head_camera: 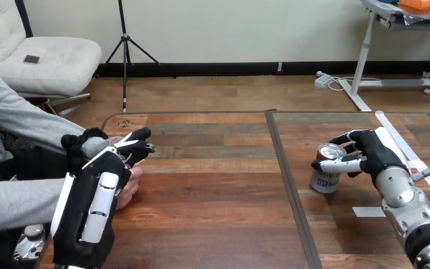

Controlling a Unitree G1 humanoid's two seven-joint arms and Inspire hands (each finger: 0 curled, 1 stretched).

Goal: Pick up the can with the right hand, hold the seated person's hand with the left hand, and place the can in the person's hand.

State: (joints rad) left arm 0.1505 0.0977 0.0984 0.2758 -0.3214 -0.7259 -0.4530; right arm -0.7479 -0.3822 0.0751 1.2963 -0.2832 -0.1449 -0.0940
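Standing at 3 o'clock on counter, can has right hand curled round it; left hand sits over person's hand at 9 o'clock, grip: cannot tell.

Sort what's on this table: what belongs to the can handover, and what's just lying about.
For the job: can, right hand closed around it; left hand; person's hand next to it.
Lying about: white tape strips stuck on the table.

Wooden table — dark seam running front to back; white tape strips at right side.
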